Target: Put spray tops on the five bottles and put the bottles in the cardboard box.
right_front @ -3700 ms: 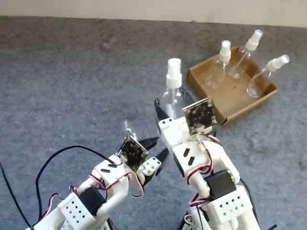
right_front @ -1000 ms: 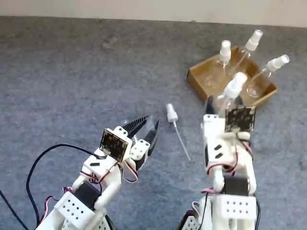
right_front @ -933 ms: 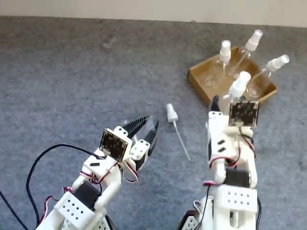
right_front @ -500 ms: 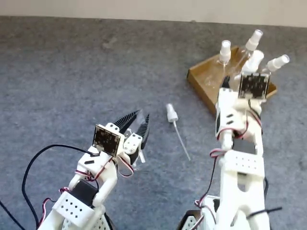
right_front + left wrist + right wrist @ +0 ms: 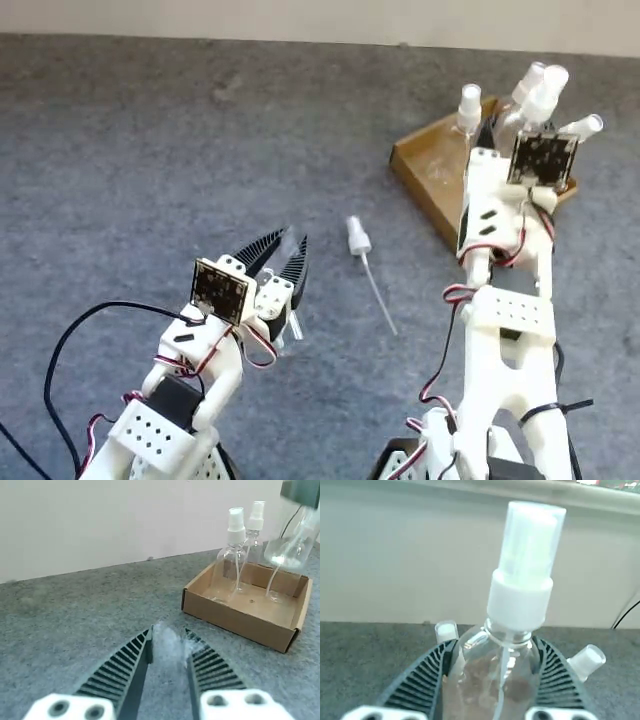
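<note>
- Left gripper (image 5: pixel 288 245): left of the surface's centre, fingers clamped on a clear topless bottle (image 5: pixel 169 641).
- Spray top (image 5: pixel 357 238): lay loose at the surface's centre.
- Cardboard box (image 5: pixel 418 178): far right corner, three capped bottles (image 5: pixel 468 105) inside.
- Right gripper (image 5: pixel 494 648): closed on a topped bottle (image 5: pixel 522 595), above the box.

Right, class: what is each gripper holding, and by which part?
Right gripper: a capped bottle, clamped across its clear body just below the neck. Left gripper: an uncapped clear bottle; which part of it cannot be told.
</note>
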You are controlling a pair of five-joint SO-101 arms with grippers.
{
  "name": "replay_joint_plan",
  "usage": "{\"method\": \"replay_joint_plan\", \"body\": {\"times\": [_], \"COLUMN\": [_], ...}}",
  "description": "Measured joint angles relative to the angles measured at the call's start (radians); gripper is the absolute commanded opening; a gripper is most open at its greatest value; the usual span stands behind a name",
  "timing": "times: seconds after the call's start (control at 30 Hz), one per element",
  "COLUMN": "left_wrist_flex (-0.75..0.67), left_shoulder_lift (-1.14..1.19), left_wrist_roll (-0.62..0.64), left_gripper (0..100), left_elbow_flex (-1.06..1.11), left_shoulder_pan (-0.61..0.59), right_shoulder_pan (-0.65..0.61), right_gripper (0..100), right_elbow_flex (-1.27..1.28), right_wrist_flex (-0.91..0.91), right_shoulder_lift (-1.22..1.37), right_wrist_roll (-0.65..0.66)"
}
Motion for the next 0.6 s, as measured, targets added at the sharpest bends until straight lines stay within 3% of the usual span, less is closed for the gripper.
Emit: {"method": "replay_joint_plan", "body": {"times": [0.23, 0.6], "left_wrist_flex": [0.000, 0.000], "left_shoulder_lift": [0.000, 0.000], "left_wrist_roll": [0.000, 0.000], "left_gripper": [7, 7], "left_elbow_flex": [0.000, 0.000], "left_shoulder_pan": [0.000, 0.000], "right_shoulder_pan": [0.006, 0.074], "right_gripper": [12.7, 12.7], "right_elbow_flex": [0.123, 0.017], "right_wrist_flex": [-0.210, -0.241], "right_shoulder_lift": [0.061, 0.350], "right_wrist_roll": [0.000, 0.000]}}
